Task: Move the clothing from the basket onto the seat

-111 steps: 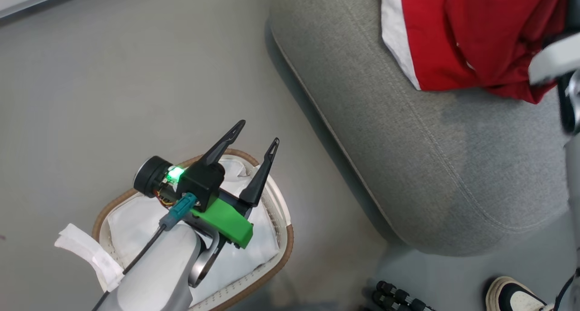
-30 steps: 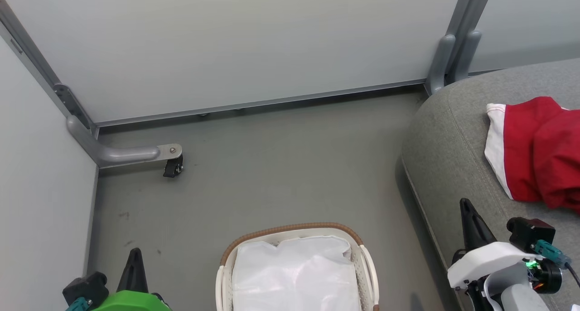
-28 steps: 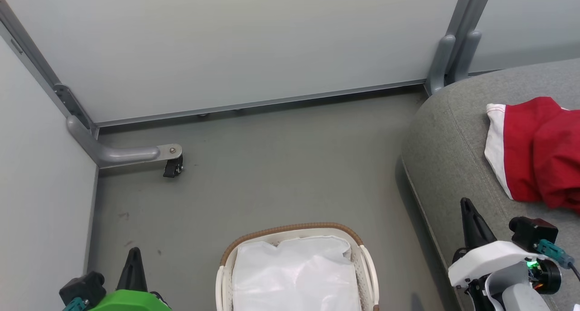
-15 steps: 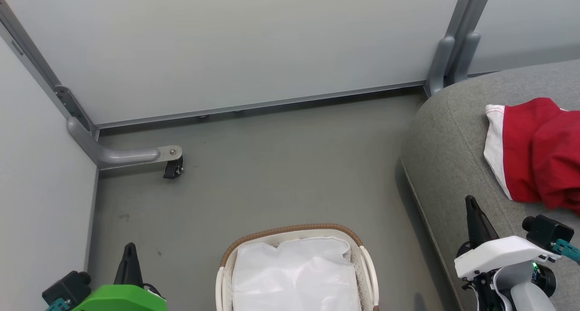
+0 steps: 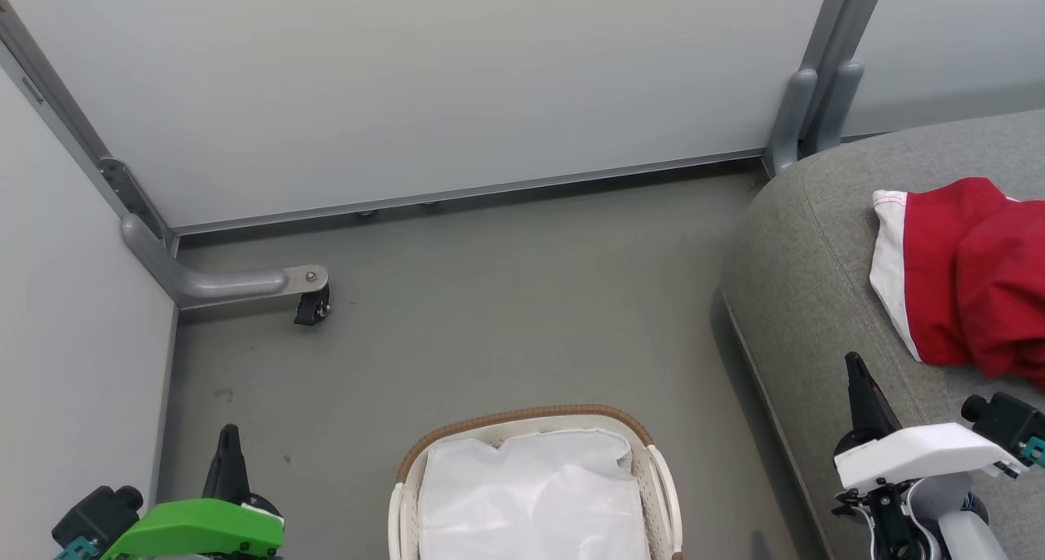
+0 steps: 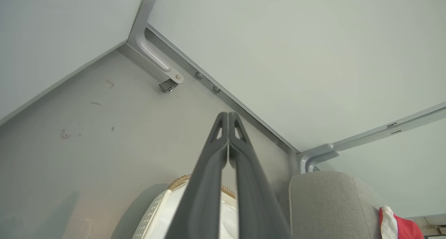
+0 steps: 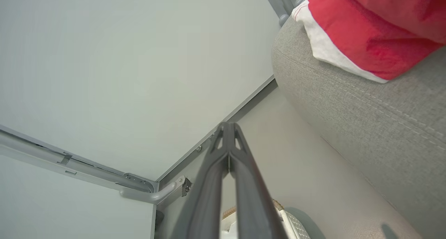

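Note:
The red clothing [image 5: 967,278], with a white edge band, lies bunched on the grey seat [image 5: 808,274] at the right; the right wrist view shows the clothing [image 7: 369,30] on the seat [image 7: 366,120] too. The cream basket [image 5: 663,482] with its brown rim stands on the floor at the bottom centre, holding just a white sheet liner [image 5: 531,499]. My left gripper [image 5: 228,442] is at the lower left, shut and empty, its fingertips [image 6: 228,117] pressed together. My right gripper [image 5: 855,368] is at the lower right beside the seat's edge, also shut and empty.
Pale partition walls [image 5: 424,78] close the back and left. A grey bracket with a small castor [image 5: 310,307] juts from the left corner. A grey post [image 5: 816,95] stands by the seat's far corner. Bare grey floor [image 5: 506,299] lies between basket and wall.
The camera swung from looking down at the basket and seat to facing the wall corner. Over the last second both grippers barely moved, staying shut.

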